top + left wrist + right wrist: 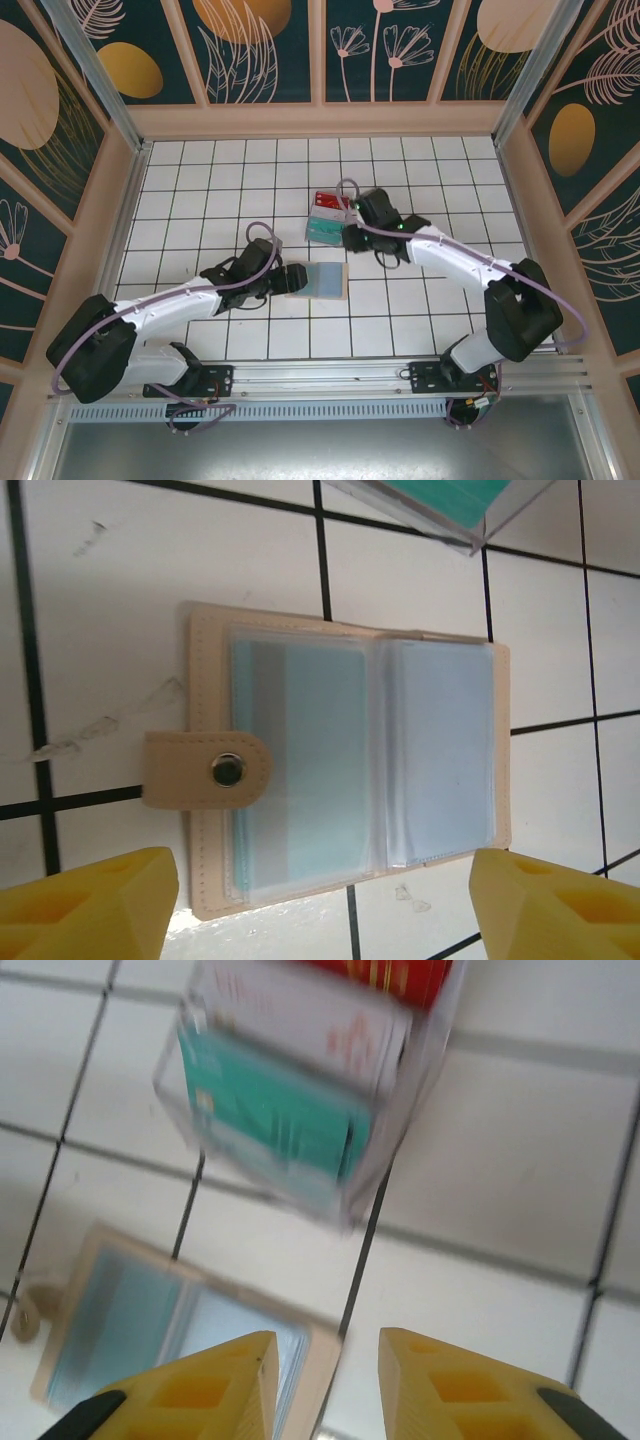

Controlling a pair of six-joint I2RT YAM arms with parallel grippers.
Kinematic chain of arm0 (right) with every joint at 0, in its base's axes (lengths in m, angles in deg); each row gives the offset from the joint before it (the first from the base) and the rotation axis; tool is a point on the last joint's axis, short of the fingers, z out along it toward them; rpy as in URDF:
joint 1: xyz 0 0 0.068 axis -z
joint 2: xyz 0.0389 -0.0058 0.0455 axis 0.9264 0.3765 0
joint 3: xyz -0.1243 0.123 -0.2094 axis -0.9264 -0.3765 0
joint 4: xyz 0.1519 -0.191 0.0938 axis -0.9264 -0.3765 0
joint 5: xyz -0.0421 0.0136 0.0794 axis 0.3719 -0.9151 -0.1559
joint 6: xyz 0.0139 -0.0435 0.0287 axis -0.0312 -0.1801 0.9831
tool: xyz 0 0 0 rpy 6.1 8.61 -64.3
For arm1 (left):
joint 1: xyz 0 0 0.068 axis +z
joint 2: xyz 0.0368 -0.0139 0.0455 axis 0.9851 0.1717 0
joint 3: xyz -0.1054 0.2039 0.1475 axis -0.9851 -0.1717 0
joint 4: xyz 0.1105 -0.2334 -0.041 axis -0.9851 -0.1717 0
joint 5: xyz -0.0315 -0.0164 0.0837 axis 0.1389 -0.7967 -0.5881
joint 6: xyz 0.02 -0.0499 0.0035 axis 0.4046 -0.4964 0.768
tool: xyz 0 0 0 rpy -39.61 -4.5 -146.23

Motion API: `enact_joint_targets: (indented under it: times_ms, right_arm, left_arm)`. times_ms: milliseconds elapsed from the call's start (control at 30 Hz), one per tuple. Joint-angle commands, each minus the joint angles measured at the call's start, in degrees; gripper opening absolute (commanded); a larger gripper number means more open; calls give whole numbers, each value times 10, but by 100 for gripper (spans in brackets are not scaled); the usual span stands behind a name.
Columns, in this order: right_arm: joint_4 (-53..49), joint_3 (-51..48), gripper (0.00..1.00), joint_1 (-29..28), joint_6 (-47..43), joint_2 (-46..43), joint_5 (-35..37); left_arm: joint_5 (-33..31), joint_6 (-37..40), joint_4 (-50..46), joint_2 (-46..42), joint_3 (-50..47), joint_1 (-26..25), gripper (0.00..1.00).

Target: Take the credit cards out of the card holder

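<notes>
The left gripper hangs over the near edge of the open card holder, jaws wide and empty. The right gripper hovers partly open, holding nothing. Other cards lie stacked just beyond the holder. Its sleeves still hold cards.

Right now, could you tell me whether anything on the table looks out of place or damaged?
Nothing serious: the card holder lies open and flat. Only faint scuff marks smudge the white tile beside its snap strap.
</notes>
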Motion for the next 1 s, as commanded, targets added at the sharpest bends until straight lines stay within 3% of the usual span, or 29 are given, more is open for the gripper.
enact_joint_targets:
  times_ms: [0, 333, 967]
  right_arm:
    - [66, -64, 31, -16, 112, -21, -68]
    - [193, -189, 26, -34, 220, -17, -116]
    - [208, -182, 22, -38, 223, 26, -131]
  left_arm:
    - [45, 12, 28, 31, 23, 1, 73]
    - [62, 20, 31, 95, 46, -10, 72]
    - [19, 31, -7, 105, 55, -12, 71]
